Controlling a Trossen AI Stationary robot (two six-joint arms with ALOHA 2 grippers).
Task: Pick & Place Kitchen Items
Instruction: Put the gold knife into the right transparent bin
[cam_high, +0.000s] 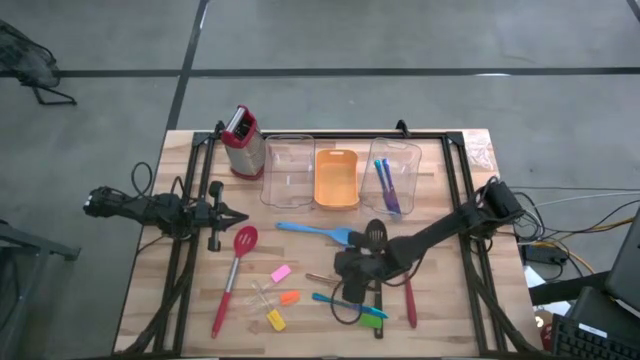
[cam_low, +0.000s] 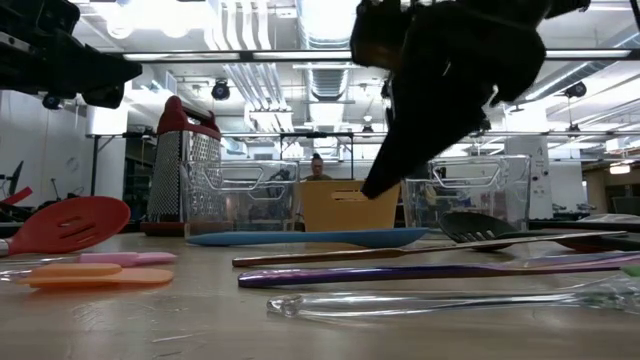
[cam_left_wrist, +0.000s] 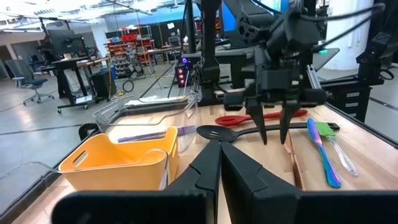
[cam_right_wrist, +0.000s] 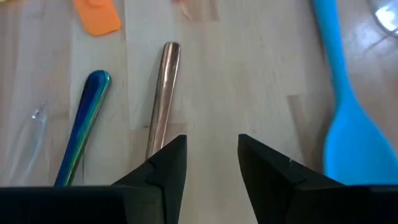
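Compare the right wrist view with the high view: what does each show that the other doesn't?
Only the right wrist view shows the right gripper open just above the bare wood, beside a copper handle.

Only the high view shows the three bins, the grater, the red slotted spoon, and the left gripper waiting at the table's left side.

Both show the blue spatula and an orange piece.
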